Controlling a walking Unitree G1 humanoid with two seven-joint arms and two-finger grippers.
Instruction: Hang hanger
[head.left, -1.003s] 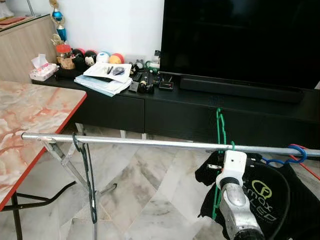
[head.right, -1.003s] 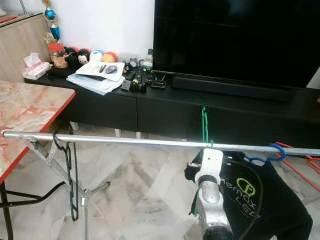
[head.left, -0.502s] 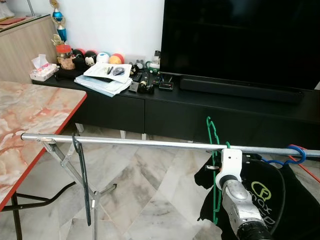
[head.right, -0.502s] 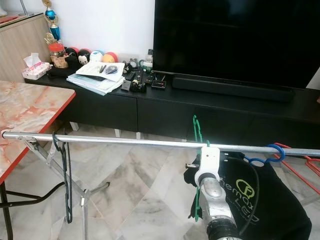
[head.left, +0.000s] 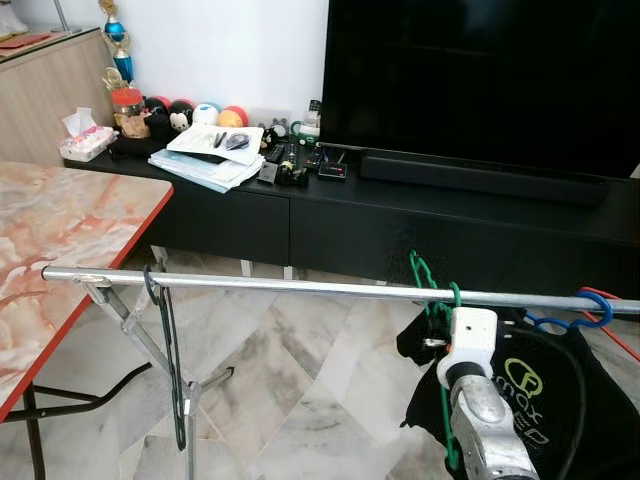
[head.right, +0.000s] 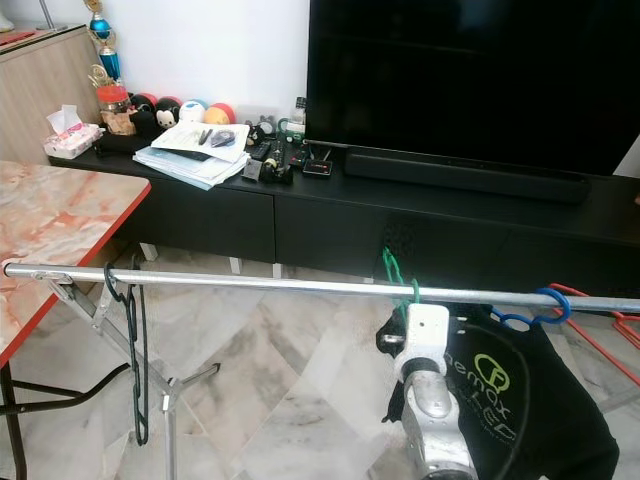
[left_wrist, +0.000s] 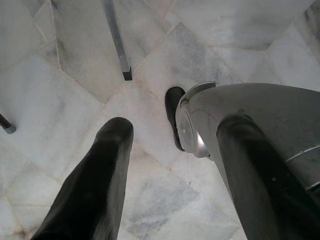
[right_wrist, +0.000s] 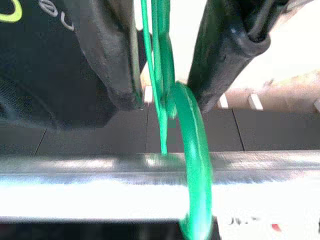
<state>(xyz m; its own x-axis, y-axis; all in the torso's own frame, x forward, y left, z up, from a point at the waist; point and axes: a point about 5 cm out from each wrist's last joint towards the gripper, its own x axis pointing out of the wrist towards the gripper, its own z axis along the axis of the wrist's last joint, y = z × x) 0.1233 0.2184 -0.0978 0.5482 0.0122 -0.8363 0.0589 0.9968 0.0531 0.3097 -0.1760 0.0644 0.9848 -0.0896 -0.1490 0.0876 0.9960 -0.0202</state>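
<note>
1. Fingers (right_wrist: 120, 75) of my right gripper (right_wrist: 167, 85) stand open around the green hanger (right_wrist: 192, 165).
2. Hook just ahead of my fingertips, curling over the silver rail (head.left: 300, 288); looks seated or nearly so, hanger already released.
3. Black garment (head.left: 560, 400) on a blue hanger (head.left: 585, 310) hangs on the rail close beside my gripper, so little room that side.
4. Dark hanger (head.left: 170, 370) further along the rail, well apart.
5. Left gripper (left_wrist: 165, 165) hangs idle, fingers spread, above the marble floor (left_wrist: 75, 85).

head stereo downward, wrists close, perhaps blurred
</note>
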